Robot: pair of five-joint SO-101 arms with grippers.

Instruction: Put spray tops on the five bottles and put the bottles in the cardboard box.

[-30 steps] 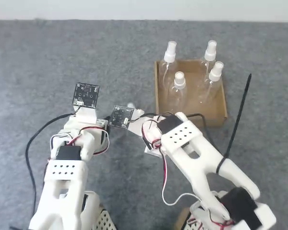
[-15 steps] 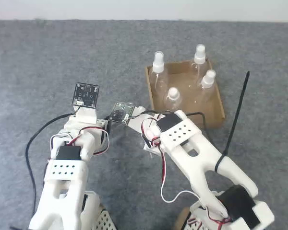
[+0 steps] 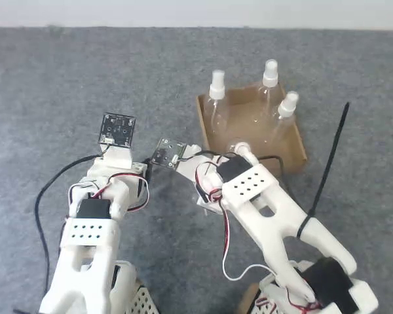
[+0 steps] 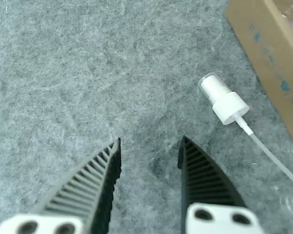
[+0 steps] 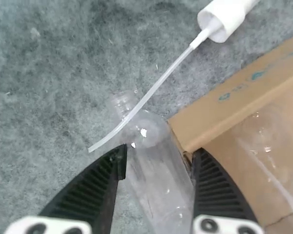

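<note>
A loose spray top [image 4: 223, 100] with a long dip tube lies on the grey carpet just ahead of my open left gripper [image 4: 150, 145], beside the cardboard box [image 4: 271, 48]. My right gripper [image 5: 158, 153] is shut on a clear capless bottle [image 5: 154, 146] that lies on its side against the corner of the box [image 5: 234, 97]. The spray top [image 5: 229, 17] has its tube resting across the bottle's neck. In the high view, the box [image 3: 203, 124] holds three upright capped bottles [image 3: 217, 88]. A fourth capped bottle [image 3: 241, 149] sits at the box's front wall, partly hidden by the right arm.
A black cable tie [image 3: 331, 163] is fastened on my right arm and sticks up to the right of the box. Open carpet stretches to the left and far side of the arms. The arm bases and their cables fill the near edge of the table.
The box has slid left and turned a little. The fourth capped bottle has shifted toward its front wall. The right arm moved slightly; the left arm stayed put.
</note>
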